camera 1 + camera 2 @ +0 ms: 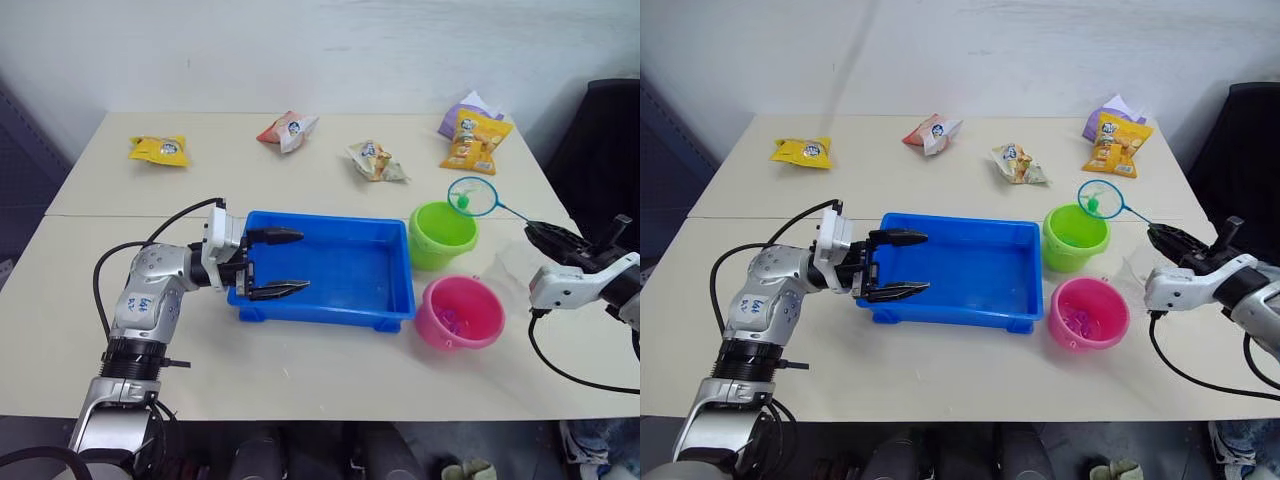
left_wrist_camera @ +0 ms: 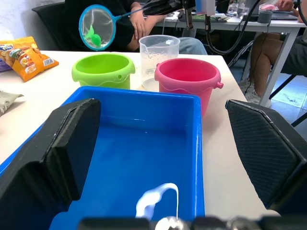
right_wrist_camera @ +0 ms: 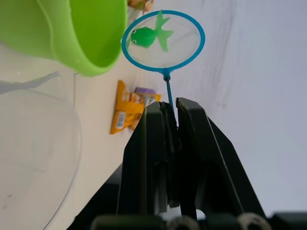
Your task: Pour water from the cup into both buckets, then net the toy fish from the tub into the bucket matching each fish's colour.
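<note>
The blue tub [image 1: 330, 300] lies mid-table holding shallow water. My left gripper [image 1: 277, 263] hovers open over its left end, one finger [image 2: 72, 143] on each side of the near wall. Right of the tub stand the green bucket [image 1: 442, 232] and, nearer, the pink bucket [image 1: 460, 312] with small pink fish [image 1: 1077, 320] inside. The clear cup [image 2: 159, 53] stands upright just right of the buckets. My right gripper [image 1: 545, 235] is shut on the net's thin handle. The net hoop [image 1: 472, 196] hangs above the green bucket's far rim, carrying one green fish [image 3: 146, 36].
Snack bags lie along the table's far side: yellow [image 1: 160, 150], red and white [image 1: 287, 129], pale [image 1: 375, 160], and orange [image 1: 475, 140] over a purple one. A black chair [image 1: 600, 140] stands at the right. People sit at another table [image 2: 230, 19] beyond.
</note>
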{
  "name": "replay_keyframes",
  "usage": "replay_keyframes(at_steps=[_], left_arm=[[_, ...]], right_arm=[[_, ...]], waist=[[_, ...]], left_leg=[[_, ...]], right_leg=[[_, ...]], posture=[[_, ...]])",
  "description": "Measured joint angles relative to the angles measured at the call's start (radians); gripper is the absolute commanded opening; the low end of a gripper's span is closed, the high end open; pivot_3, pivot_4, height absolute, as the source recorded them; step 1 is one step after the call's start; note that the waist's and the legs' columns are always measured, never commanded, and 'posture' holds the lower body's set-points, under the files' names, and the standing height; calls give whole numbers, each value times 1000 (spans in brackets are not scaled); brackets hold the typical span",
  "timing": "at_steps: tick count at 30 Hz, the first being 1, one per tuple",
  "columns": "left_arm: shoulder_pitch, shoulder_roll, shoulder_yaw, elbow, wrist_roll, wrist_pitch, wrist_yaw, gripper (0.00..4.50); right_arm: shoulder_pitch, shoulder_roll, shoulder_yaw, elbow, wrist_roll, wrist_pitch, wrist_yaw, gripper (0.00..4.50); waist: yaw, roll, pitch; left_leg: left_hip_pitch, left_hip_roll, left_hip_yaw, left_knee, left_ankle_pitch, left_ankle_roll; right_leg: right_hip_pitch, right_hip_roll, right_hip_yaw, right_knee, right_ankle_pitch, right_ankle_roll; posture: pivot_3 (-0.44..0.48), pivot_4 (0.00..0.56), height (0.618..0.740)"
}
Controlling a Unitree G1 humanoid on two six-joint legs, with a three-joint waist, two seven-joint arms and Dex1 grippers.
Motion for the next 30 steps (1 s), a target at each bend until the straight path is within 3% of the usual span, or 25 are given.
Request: replay_keyframes(at_steps=[3, 10, 18, 30], left_arm=[[22, -2, 3, -20, 0, 0, 18, 4478], [26, -9, 2, -27, 0, 0, 37, 4478], [20, -22, -10, -25, 1, -3, 42, 4478], [22, -23, -19, -20, 5, -21, 40, 4478]], right_arm=[[15, 0, 0, -1, -88, -17, -119, 0], [6, 0, 51, 14, -160, 3, -211, 0], [-29, -1, 151, 122, -170, 10, -231, 0], [8, -52, 144, 65, -87, 46, -240, 0]], waist=[[1, 0, 0], [-1, 0, 0], [0, 0, 0], [0, 0, 0]], left_leg=[[0, 0, 0, 0, 0, 0], [1, 0, 0, 0, 0, 0], [0, 0, 1, 0, 0, 0], [1, 1, 1, 0, 0, -1]], right_leg=[[0, 0, 0, 0, 0, 0], [0, 1, 1, 0, 0, 0], [0, 1, 1, 0, 0, 0], [0, 2, 1, 1, 0, 0]], posture=[[0, 150, 740], [0, 150, 740], [0, 150, 740], [0, 150, 740]])
